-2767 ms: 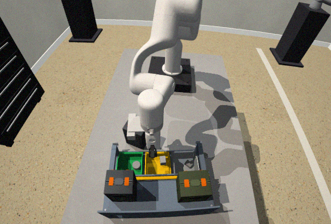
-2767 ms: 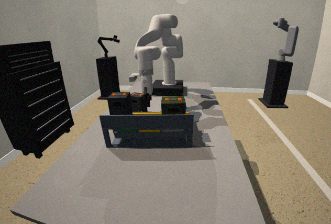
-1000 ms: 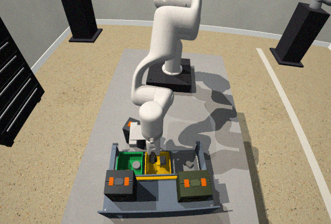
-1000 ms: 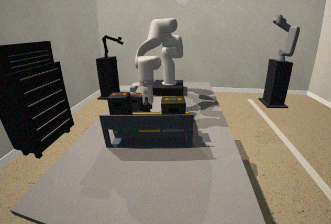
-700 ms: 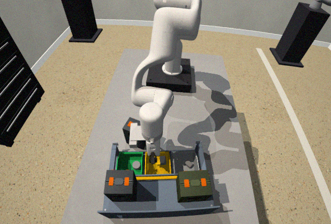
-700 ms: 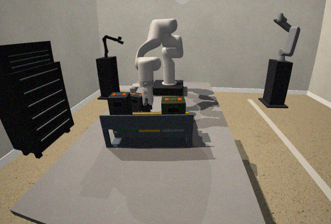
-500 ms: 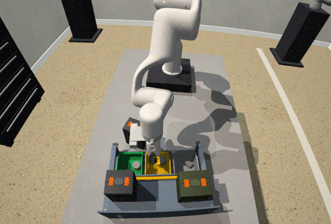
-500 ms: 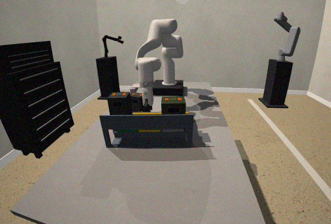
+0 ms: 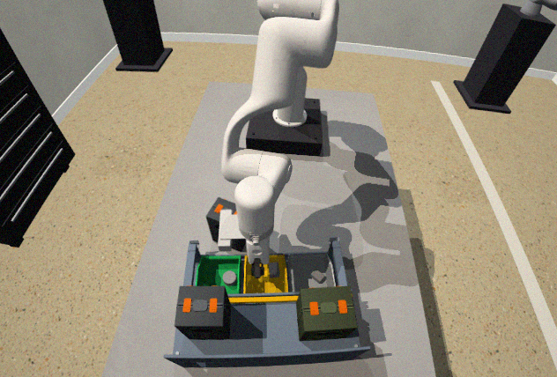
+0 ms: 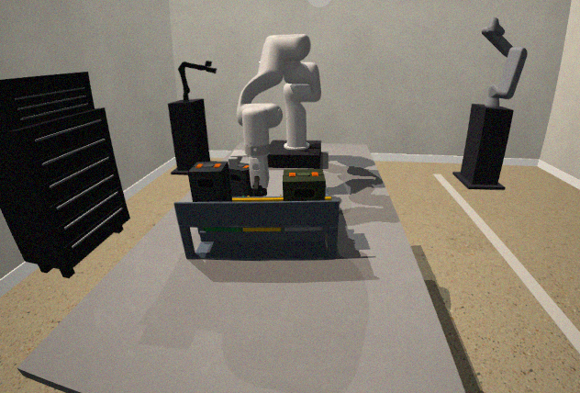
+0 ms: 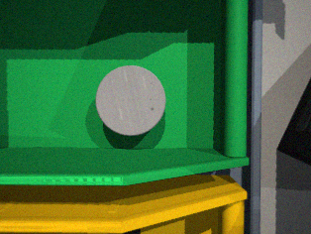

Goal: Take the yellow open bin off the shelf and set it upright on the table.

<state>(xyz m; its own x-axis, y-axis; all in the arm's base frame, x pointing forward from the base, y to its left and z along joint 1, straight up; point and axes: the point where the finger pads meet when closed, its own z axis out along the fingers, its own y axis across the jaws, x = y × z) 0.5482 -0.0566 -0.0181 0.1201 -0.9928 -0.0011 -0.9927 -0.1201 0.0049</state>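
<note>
The yellow open bin (image 9: 265, 276) stands on the shelf's lower level between a green bin (image 9: 218, 272) and a grey bin (image 9: 309, 273). My gripper (image 9: 256, 269) is open and empty, lowered into the yellow bin near its back left part. A grey part (image 9: 273, 268) lies in the yellow bin. In the wrist view the yellow bin's rim (image 11: 124, 208) shows along the bottom, and the green bin with a grey round part (image 11: 130, 100) fills the rest. In the exterior view my gripper (image 10: 257, 185) hangs behind the shelf's top edge.
A black closed box (image 9: 202, 309) and an olive closed box (image 9: 327, 312) stand on the shelf's (image 9: 265, 319) upper level. Another dark box (image 9: 218, 219) lies on the table behind the shelf. The shelf's side posts (image 9: 337, 255) flank the bins.
</note>
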